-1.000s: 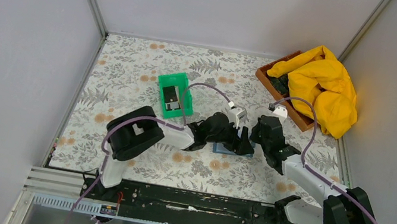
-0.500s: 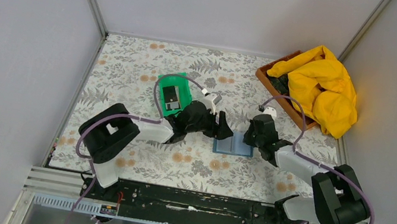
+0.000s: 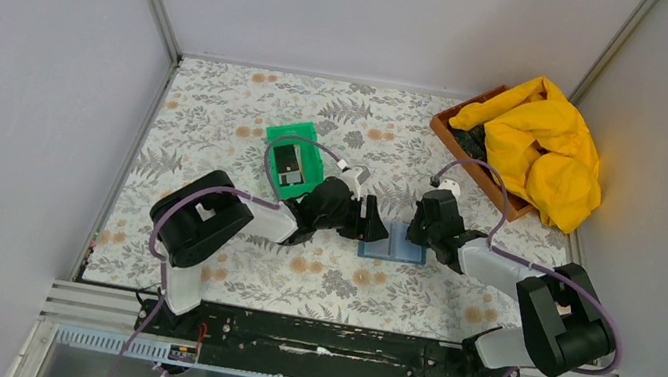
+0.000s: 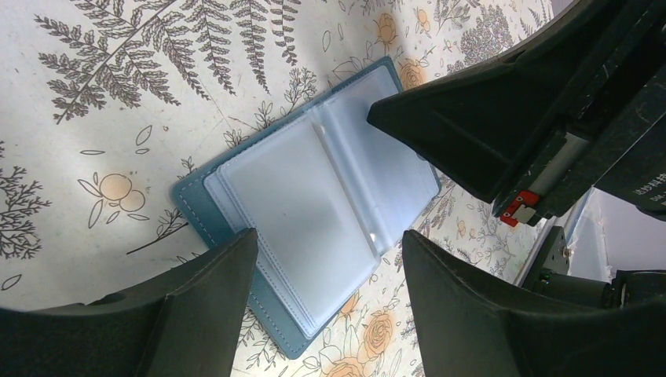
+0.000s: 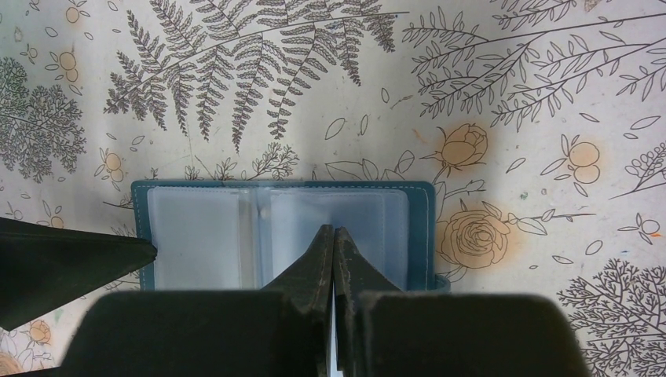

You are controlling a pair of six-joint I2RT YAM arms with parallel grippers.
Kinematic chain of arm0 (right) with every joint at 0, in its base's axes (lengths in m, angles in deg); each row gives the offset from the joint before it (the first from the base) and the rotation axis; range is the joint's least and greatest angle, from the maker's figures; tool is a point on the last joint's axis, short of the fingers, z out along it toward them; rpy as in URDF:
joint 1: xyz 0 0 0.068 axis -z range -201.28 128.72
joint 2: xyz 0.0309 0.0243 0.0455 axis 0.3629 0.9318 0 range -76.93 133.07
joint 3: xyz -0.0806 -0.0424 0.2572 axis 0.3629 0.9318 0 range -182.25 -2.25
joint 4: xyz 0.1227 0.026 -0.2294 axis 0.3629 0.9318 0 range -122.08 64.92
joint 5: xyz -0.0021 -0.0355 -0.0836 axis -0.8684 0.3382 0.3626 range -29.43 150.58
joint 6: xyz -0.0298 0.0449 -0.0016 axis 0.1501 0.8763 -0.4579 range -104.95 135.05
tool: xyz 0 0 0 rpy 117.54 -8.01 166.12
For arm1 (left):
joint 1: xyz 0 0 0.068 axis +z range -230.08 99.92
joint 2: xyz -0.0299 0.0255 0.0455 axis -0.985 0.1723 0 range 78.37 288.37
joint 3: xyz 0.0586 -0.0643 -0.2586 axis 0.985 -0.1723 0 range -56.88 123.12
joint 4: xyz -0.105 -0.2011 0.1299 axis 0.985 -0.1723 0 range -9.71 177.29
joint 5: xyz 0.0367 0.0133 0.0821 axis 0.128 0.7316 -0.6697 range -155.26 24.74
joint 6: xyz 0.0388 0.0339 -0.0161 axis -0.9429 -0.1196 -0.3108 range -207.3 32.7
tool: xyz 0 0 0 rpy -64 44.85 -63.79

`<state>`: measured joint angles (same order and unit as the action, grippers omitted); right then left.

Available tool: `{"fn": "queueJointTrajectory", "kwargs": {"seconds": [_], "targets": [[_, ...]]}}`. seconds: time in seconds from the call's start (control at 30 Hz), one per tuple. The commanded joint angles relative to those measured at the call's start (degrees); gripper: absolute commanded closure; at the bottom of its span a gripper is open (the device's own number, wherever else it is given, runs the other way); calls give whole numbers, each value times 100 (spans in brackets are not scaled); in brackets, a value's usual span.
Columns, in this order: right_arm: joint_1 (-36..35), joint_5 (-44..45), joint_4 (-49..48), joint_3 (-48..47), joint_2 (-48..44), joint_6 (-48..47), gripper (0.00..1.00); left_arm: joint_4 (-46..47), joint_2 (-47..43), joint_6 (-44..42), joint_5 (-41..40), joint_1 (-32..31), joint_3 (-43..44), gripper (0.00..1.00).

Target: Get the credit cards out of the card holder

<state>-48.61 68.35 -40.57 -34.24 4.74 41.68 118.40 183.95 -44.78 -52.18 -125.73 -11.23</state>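
Card holder (image 5: 200,236) position: it lies opened flat on the patterned table (image 3: 219,120), between the two grippers. We see only clear, pale sleeves on both panels, and no dark card shows in them. Dark credit cards (image 3: 286,163) appear to lie in the green tray (image 3: 280,131), well apart to the left, so we judge the extraction largely complete.

Left gripper (image 4: 328,236): the fingers are spread wide, one to either side of the holder's nearer part, and grip nothing. Right gripper (image 5: 334,236): the fingers are pressed together tip to tip, on or just above the right-hand sleeve near the spine. We cannot tell whether any film is pinched between them.

Handling: we judge the holder light and limp, with slick plastic sleeves that slide and buckle under a push. We recommend pinning one cover at its stitched border. Any card left inside will likely be thin, stiff and smooth. We take it by an exposed short edge at the sleeve mouth, never by the flat face.
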Motion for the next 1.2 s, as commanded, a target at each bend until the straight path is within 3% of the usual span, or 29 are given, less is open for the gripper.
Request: {"fn": "queueJointTrajectory", "kwargs": {"seconds": [0.0, 1.17], "targets": [[47, -78, 13, -203, 29, -27, 100, -1, 50, 4, -89, 12, 42, 24], [132, -224, -68, -139, 25, 61, 100, 606, 438, 722, 211, -247, 635, 24]]}}
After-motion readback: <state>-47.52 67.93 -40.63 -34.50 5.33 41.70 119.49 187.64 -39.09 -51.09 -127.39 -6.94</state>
